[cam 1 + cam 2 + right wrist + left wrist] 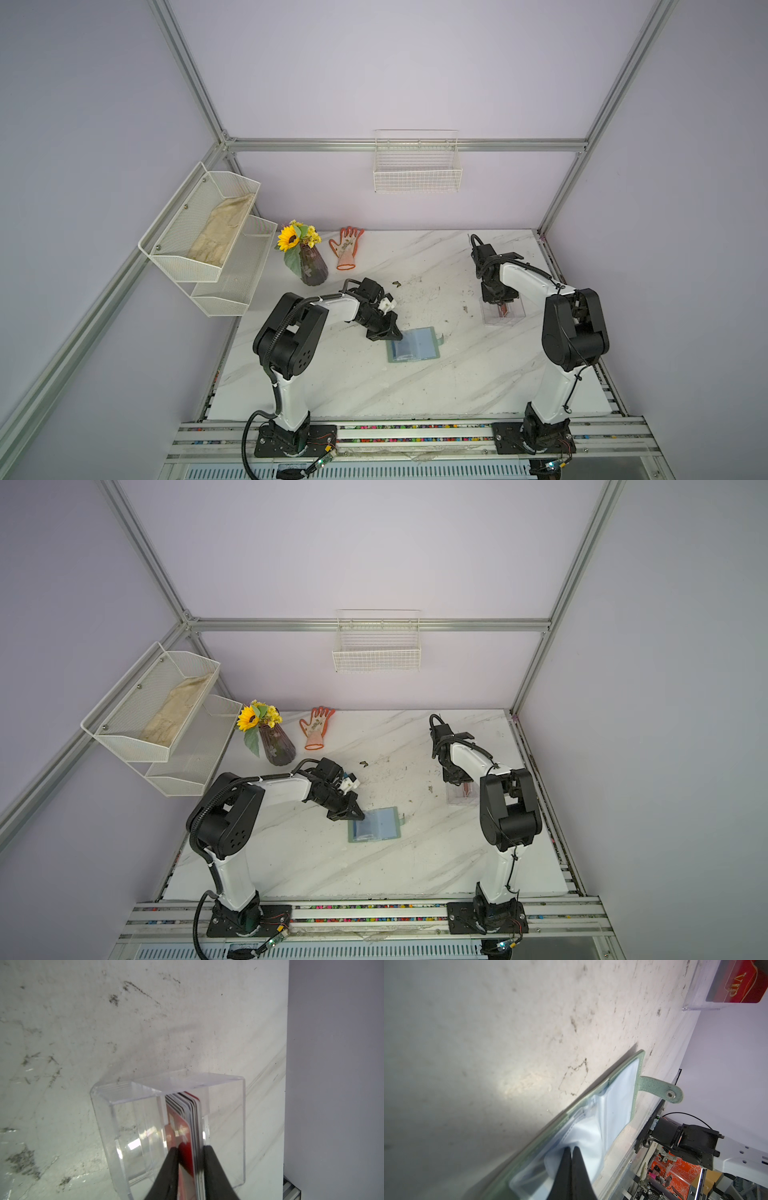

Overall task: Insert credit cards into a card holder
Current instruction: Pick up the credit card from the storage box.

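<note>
1. The card holder (413,345) lies open and flat near the middle of the tabletop (415,395), clear sleeves (618,1109) facing up and its snap tab (660,1088) sticking out past one edge.
2. The left hand (572,1151) is closed, fingertips together and down on a puckered sleeve near the holder's edge. Whether a sheet is pinched between them cannot be told.
3. The credit cards (187,1118) stand on edge as a stack in one compartment of a clear box (104,1109), well apart from the holder on the robot's right side of the tabletop. The outermost card is red; the left wrist view shows gold "VIP" lettering on it (739,985).
4. The right hand (190,1153) reaches down into the box and is closing around the stack, one finger at each outer face.
5. Along the far edge of the tabletop are a vase of sunflowers (311,266) and, just beside it, an orange work glove (347,247).
6. A wire basket (417,174) hangs on the back wall, and a two-tier mesh shelf (199,232) hangs on the side wall.
</note>
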`<state>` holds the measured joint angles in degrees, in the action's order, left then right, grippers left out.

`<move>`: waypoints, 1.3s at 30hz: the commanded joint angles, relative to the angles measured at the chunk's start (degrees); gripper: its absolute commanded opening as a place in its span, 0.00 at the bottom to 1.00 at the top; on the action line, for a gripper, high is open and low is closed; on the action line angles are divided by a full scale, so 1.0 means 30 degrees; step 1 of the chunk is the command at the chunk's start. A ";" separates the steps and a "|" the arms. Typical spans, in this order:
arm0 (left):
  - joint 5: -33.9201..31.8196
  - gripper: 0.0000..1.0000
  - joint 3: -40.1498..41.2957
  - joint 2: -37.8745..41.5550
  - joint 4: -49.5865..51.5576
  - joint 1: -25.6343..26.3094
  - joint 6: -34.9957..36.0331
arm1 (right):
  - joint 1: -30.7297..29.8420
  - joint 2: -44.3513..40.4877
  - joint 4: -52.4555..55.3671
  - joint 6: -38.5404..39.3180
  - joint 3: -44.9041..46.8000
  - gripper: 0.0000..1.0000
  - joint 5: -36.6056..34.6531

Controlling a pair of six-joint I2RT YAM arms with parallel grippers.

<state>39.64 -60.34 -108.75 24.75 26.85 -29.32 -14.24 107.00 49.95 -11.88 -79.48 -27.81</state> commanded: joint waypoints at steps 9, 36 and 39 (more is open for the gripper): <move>-0.3016 0.00 0.0776 -0.1118 0.1667 0.0212 0.0252 | 0.0108 -0.0632 0.0574 -0.0369 0.0175 0.11 -0.0923; -0.2710 0.00 0.0864 -0.1072 0.1356 0.0190 0.0428 | 0.0092 -0.0874 0.2054 -0.1213 -0.0444 0.00 -0.0648; -0.2722 0.00 0.0582 -0.0689 0.1706 0.0190 0.0426 | 0.0091 -0.1832 0.2187 -0.0808 -0.0717 0.00 0.0678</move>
<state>39.68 -60.34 -108.66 24.73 26.85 -29.30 -14.02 105.69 53.54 -14.61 -79.92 -29.58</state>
